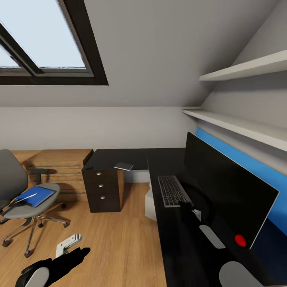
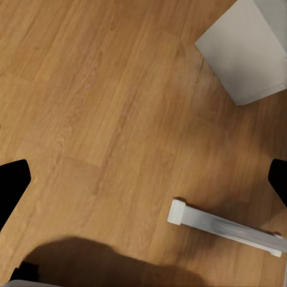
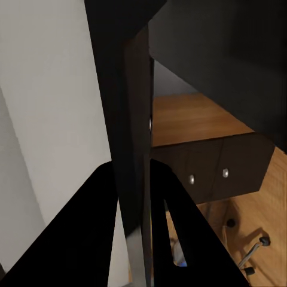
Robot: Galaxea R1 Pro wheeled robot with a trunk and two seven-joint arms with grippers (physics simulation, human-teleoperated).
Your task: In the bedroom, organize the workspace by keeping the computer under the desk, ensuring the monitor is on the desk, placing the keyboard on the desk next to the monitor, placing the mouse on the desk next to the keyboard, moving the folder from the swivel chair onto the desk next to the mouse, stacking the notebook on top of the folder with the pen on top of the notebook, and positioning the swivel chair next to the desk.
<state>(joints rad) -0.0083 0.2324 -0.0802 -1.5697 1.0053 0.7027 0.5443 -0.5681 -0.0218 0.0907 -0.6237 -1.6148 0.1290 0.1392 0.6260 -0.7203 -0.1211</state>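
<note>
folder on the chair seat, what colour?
Bright blue. The folder lies on the grey swivel chair seat; clearest in the head view.

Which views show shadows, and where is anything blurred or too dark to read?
Head view: the swivel chair casts soft shadow on the floor; the monitor is plain black. Left wrist view: a dark shadow lies along the wooden floor's near edge. Right wrist view: black surfaces merge, edges unclear.

Black L-shaped desk (image 1: pixel 175 235) bearing monitor (image 1: pixel 223 191), keyboard (image 1: pixel 172 190), grey notebook (image 1: pixel 123 166); wooden floor (image 1: pixel 115 239) beneath.
</note>
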